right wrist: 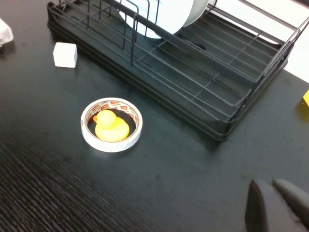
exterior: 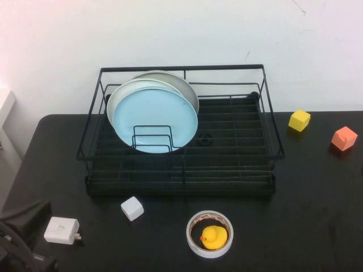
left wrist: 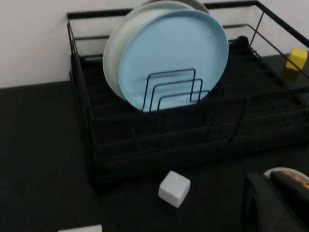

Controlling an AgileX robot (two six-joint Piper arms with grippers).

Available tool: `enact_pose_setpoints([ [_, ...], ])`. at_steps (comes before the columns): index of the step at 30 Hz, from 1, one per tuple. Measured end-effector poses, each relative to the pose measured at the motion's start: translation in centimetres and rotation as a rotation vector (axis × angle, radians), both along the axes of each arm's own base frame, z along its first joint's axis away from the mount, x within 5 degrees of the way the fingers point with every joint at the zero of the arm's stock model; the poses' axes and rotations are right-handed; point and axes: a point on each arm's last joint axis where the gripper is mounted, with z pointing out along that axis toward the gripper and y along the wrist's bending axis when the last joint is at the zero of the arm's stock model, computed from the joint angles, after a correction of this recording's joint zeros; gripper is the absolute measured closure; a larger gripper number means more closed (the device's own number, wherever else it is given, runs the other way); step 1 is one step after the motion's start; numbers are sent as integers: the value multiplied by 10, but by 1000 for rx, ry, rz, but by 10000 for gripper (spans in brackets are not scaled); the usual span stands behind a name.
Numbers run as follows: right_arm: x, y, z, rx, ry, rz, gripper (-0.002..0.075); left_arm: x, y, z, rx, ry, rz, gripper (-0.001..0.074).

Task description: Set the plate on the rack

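Note:
The light-blue plate stands upright in the left part of the black wire rack, leaning against the small wire divider. In the left wrist view the plate faces the camera inside the rack. My left gripper is shut and empty, low over the table in front of the rack; its arm shows at the near left corner. My right gripper is also shut and empty, over bare table near the rack's front right; it is outside the high view.
A cream-white plate and a grey-rimmed plate stand behind the blue one. In front of the rack lie a white cube, a tape roll holding a yellow duck, and a white charger. Yellow and orange cubes sit right.

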Motion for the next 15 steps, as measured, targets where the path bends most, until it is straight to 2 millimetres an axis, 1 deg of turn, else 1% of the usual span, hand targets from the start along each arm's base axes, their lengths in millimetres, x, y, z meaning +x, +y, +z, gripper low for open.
enact_pose_setpoints([
  [15,0,0,-2,2,10,2,726,-13,-10,-17,17,201,-138,735],
])
